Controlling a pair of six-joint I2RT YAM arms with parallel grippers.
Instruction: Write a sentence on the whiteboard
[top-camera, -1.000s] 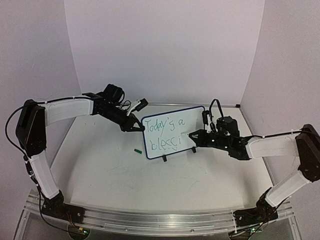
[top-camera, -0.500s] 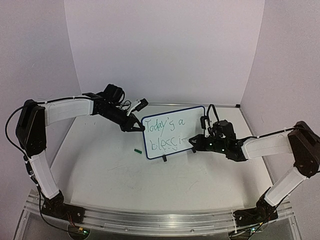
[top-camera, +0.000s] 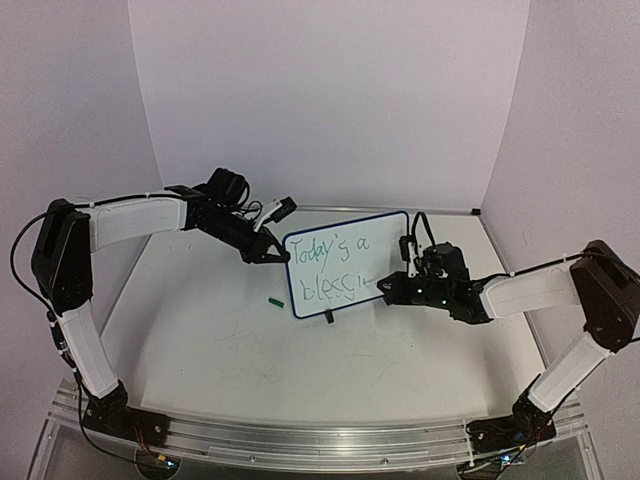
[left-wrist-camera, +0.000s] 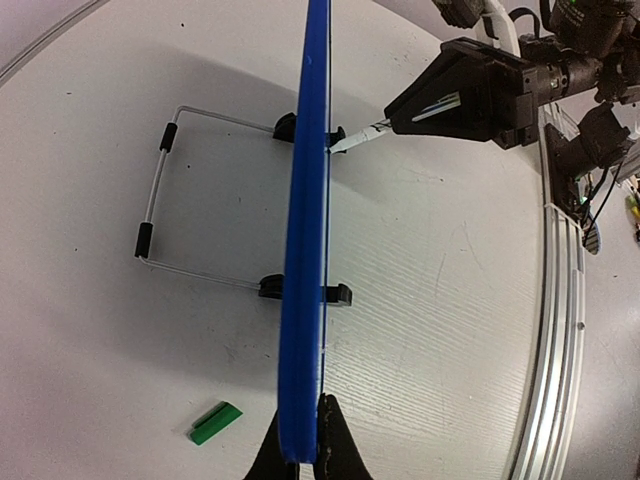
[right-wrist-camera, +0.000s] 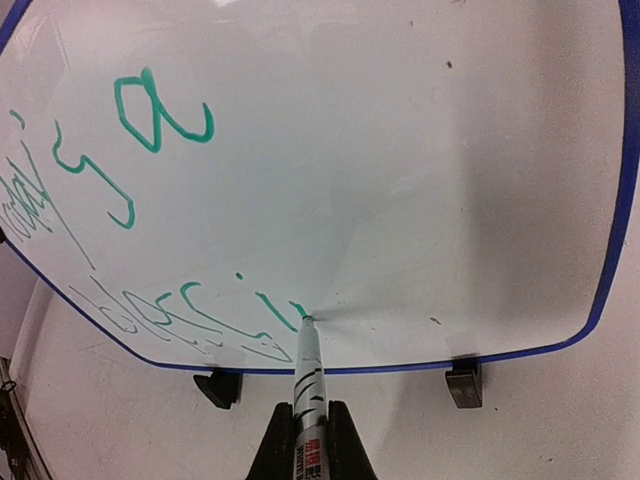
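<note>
The whiteboard (top-camera: 392, 252) stands upright on black feet at mid-table; its blue edge (left-wrist-camera: 309, 230) runs up the left wrist view. My left gripper (top-camera: 272, 256) is shut on the board's left edge, its fingertips (left-wrist-camera: 332, 440) pinching the rim. The sentence (top-camera: 330, 248) is in green: "Today's a" above, "blessi" and a fresh stroke below (right-wrist-camera: 160, 115). My right gripper (right-wrist-camera: 308, 440) is shut on a marker (right-wrist-camera: 306, 375), whose tip touches the board's lower line, right of the "i". Seen from the left wrist, the right gripper (left-wrist-camera: 470, 95) sits in front of the board's face.
A small green marker cap (top-camera: 274, 300) lies on the table left of the board, near its corner (left-wrist-camera: 216, 422). The board's wire stand (left-wrist-camera: 160, 200) reaches out behind it. The aluminium rail (top-camera: 320, 435) runs along the near edge.
The right gripper has shifted slightly left and down along the board, and the marker has added a short green stroke after the "i". The left arm has not moved.
</note>
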